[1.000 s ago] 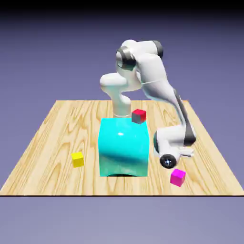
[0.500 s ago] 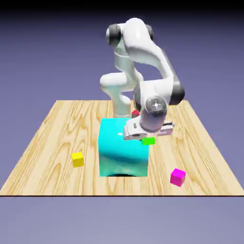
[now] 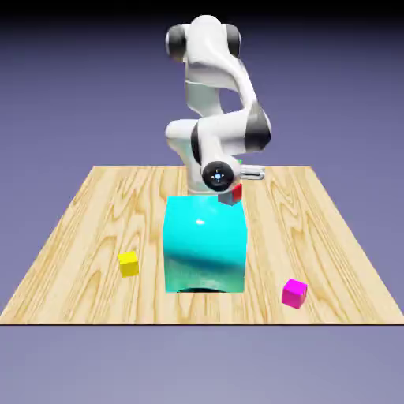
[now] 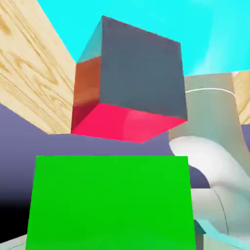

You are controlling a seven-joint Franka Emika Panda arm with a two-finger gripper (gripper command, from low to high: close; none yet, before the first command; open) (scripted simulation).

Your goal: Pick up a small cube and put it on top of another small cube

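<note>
Two small cubes matter here: the green cube (image 4: 111, 202) is pinched in the gripper (image 4: 111, 234), jaws closed on it, and the red cube (image 4: 136, 73) sits apart from it. Green fills the lower middle of the hand view, cut off by the bottom edge; only one flat face readable, fingertips mostly hidden, contact with them not visible. Exterior view: just a green sliver behind the hand, rest blocked; cube held up off the table (image 3: 95, 237). Red cube partly covered by the hand there, at the far top edge of the big cyan cube (image 3: 205, 237), toward the exterior view's right; can't make out what's directly under it. Hand view shows its dark grey side and bright red face, tilted in frame, cyan behind. White arm (image 3: 229, 130) bent over the far side of the table, its base partly hidden behind the hand. Yellow cube (image 3: 129, 264) on the table at the exterior view's left, magenta cube (image 3: 294, 293) on it at the right, both unobstructed. Pale shapes in the hand view's bottom corners: unclear.
</note>
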